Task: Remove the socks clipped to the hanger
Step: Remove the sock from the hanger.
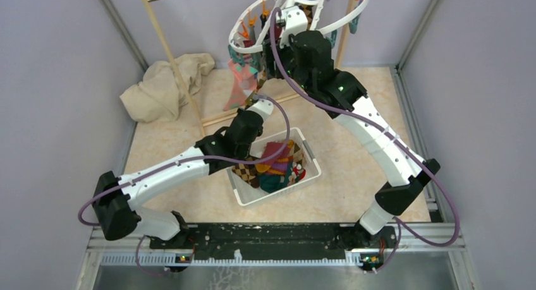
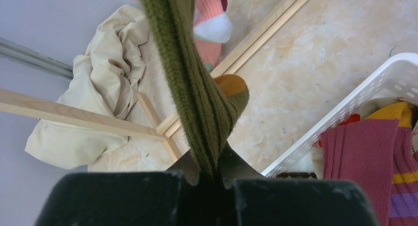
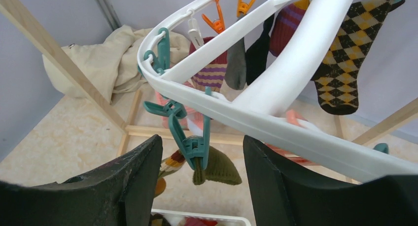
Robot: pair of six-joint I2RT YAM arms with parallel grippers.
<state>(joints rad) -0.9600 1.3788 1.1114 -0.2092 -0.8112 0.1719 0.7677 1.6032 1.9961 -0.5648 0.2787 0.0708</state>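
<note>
While the left gripper (image 2: 209, 176) pinched tight on a long olive-green knitted sock with an orange toe (image 2: 197, 88), the top of that sock sat in a teal plastic peg (image 3: 190, 142) on the white oval plastic hanger (image 3: 276, 88). The right gripper (image 3: 203, 152) was spread wide, with one finger on each side of that peg. A brown and yellow checked sock (image 3: 345, 63) hung from the hanger too, above the far edge of the beige table (image 1: 354, 176). In the middle of the table, a white plastic mesh basket (image 1: 310, 173) held a pile of mixed-colour socks (image 1: 278, 163).
</note>
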